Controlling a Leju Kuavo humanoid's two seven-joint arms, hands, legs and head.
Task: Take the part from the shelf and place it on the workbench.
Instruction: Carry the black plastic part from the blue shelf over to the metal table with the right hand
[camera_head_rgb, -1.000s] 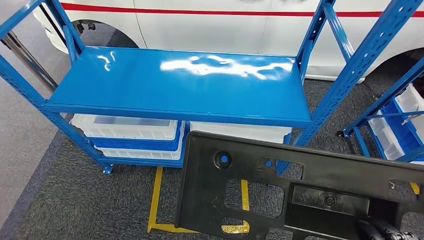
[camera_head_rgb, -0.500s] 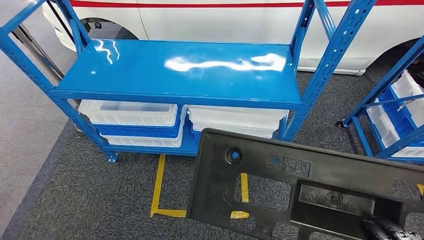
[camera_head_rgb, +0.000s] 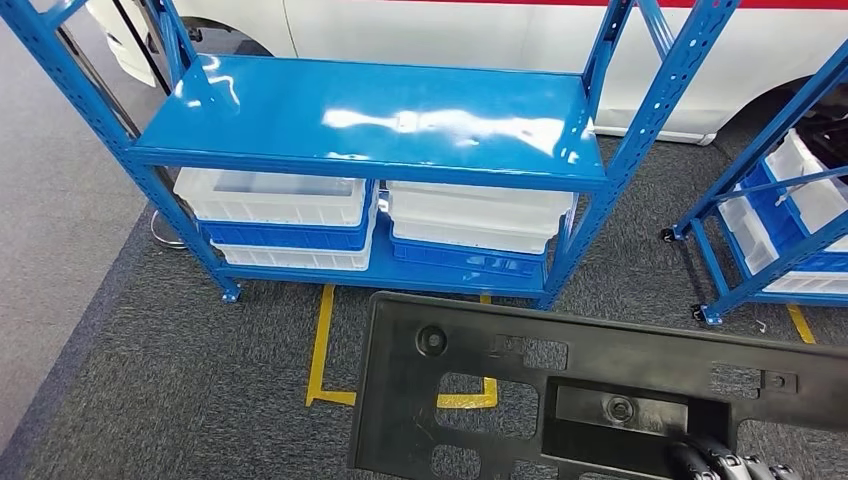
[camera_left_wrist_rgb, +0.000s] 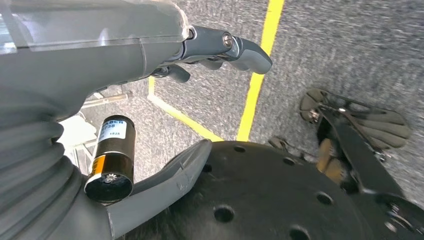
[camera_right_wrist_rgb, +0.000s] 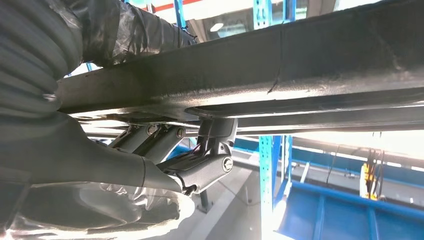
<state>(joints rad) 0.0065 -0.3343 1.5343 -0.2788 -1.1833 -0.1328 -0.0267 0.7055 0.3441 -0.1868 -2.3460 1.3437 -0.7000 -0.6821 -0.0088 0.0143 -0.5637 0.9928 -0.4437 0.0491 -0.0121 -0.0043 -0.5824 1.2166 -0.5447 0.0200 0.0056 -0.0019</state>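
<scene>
Take the blue shelf as the marker. Well to its near left, low over the grey carpet by the yellow floor tape, the left hand hangs with its fingers loosely apart and nothing in them.

In front of the shelf, on the near side of its white bins, the part is carried flat and clear of the floor: a long black moulded panel with cut-outs and a round boss. It looks stiff and fairly light, though its length would make it swing and sag at the free end, and its smooth surface could slip.

Toward the shelf's near right, the right hand grips the panel's near edge; its fingers are seen hooked into the recess on the face toward me. I'd judge that edge, nearer the middle, the safest hold. No workbench can be seen from here.
</scene>
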